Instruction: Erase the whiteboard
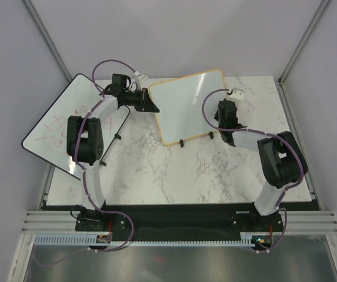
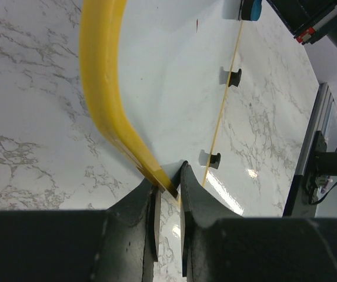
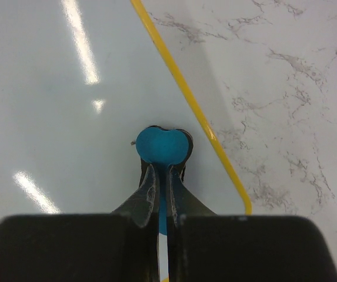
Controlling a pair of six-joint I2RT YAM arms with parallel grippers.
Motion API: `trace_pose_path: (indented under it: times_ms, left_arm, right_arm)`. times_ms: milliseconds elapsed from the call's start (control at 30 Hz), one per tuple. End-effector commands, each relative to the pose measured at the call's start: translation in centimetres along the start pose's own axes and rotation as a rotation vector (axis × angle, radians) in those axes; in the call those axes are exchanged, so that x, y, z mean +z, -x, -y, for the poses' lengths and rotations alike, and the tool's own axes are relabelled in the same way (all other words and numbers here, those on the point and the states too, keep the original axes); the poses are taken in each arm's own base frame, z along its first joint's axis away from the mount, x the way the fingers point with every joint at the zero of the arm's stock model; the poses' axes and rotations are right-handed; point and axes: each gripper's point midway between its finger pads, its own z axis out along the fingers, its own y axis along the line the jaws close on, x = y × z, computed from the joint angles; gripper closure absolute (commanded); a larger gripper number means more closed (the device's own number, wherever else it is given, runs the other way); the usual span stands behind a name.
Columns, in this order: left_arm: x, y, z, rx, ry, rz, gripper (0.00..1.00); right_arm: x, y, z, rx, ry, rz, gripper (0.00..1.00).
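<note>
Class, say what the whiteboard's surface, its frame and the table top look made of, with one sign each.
Whiteboard surface: glossy coated sheet, bright light streaks. Frame: smooth yellow, maybe plastic or painted wood. Table top: marble-look, grey veins; possibly laminate.

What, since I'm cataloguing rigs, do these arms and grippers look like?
Both match: the left arm and right arm have white links between bulky black joints, each trailed by a looping mauve cable. The left gripper and right gripper have dark, tapering fingers on a black body.
</note>
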Motion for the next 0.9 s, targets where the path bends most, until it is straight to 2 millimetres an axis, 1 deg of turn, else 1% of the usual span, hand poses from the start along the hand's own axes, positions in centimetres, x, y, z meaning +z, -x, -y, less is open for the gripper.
trace_pose_path:
  times_ms: [0,100,133,233,267,333,367,400,433,467,500,533,567,600,633,667,700,733,800,867]
  left_arm:
    - [-0.3,1.1,-1.8,0.176,0.112,0.006,0.98]
    - [-0.3,1.1,-1.9,0.174,0.114,0.006,0.98]
    - [-0.3,1.1,-1.8,0.175,0.115,0.005,0.98]
    - [-0.3,1.1,-1.9,0.174,0.116,0.006,0.98]
    - [-0.3,1.0,-1.9,0.172,0.113,0.003,0.98]
    - [-0.3,1.2,-1.9,0.179,0.115,0.007,0.98]
    - [-0.3,1.1,-1.9,0.176,0.115,0.005,0.98]
    - [-0.3,1.2,-1.9,0.176,0.116,0.008,0.98]
    - [-0.3,1.2,-2.0,0.178,0.118,0.008,0.98]
    - [-0.4,1.3,-1.9,0.178,0.119,0.009,0.98]
    - [-0.3,1.3,-1.9,0.178,0.12,0.008,0.98]
    - [-0.4,1.2,-1.9,0.18,0.12,0.008,0.98]
    - [-0.4,1.2,-1.9,0.183,0.121,0.007,0.98]
    - [-0.4,1.2,-1.9,0.182,0.123,0.006,0.98]
    - [-0.4,1.2,-1.9,0.183,0.124,0.006,0.98]
    - [-0.4,1.1,-2.0,0.18,0.124,0.004,0.98]
    - [-0.4,1.0,-2.0,0.179,0.125,0.003,0.98]
    - [-0.4,1.1,-2.0,0.182,0.124,0.004,0.98]
    - [-0.4,1.1,-2.0,0.182,0.127,0.004,0.98]
    - [-0.4,1.1,-2.1,0.181,0.129,0.003,0.98]
  right_arm:
    - [1.0,-1.9,1.9,-0.001,-0.062,-0.055,1.0]
    - [0.8,-2.1,2.9,0.032,-0.071,-0.048,1.0]
    - [0.6,-2.0,3.0,0.03,-0.07,-0.045,1.0]
    - [0.4,-2.5,1.9,0.041,-0.019,-0.063,1.0]
    - [0.2,-2.5,0.3,0.042,0.038,-0.06,1.0]
    - [-0.3,-2.6,-2.3,-0.006,0.127,-0.053,1.0]
    - [-1.3,-2.4,-6.3,-0.024,0.26,-0.045,1.0]
    - [-1.9,-2.5,-8.5,-0.082,0.348,-0.045,1.0]
    - [-2.3,-3.5,-10.6,-0.114,0.429,-0.061,1.0]
    - [-3.3,-2.8,-14.2,-0.128,0.529,-0.048,1.0]
    - [-4.4,-3.0,-16.6,-0.15,0.63,-0.056,1.0]
    - [-4.4,-2.4,-18.5,-0.181,0.678,-0.027,1.0]
    - [-5.4,-2.7,-20.4,-0.207,0.724,-0.022,1.0]
    - [-5.5,-2.6,-21.4,-0.225,0.742,-0.017,1.0]
    - [-5.3,-2.2,-22.8,-0.249,0.765,-0.01,1.0]
    - [-5.7,-2.3,-24.1,-0.264,0.798,-0.014,1.0]
    - [-5.5,-2.2,-24.6,-0.276,0.806,-0.015,1.0]
    - [-5.3,-2.0,-25.6,-0.295,0.825,-0.019,1.0]
    - [-5.3,-1.9,-26.5,-0.342,0.832,-0.007,1.0]
    - [-4.8,-1.6,-26.4,-0.364,0.8,0.005,1.0]
